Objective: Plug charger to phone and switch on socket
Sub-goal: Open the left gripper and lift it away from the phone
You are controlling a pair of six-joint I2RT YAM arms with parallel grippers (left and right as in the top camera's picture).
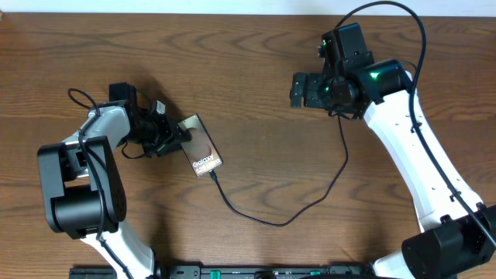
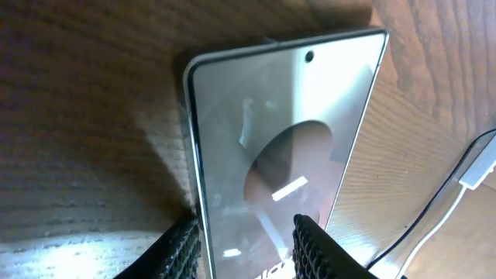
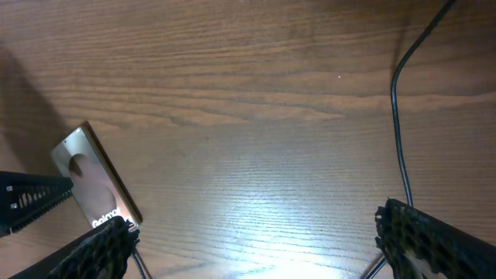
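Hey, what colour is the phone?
The phone is bronze-brown with white lettering; the overhead view shows it best.

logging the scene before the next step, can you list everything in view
table: one, brown wood, under everything
phone: one, bronze-brown with white lettering, left of centre
charger: one, thin black cable, one end at the phone's near short edge, looping right and then up under the right arm
white lead: one, white, at the right edge of the left wrist view; what it belongs to is unclear
socket: none in view
left arm: one, white and black, left side
right arm: one, white and black, right side
left gripper: one, black, fingers part open at the phone
right gripper: one, black, fingers wide open and empty, above bare table
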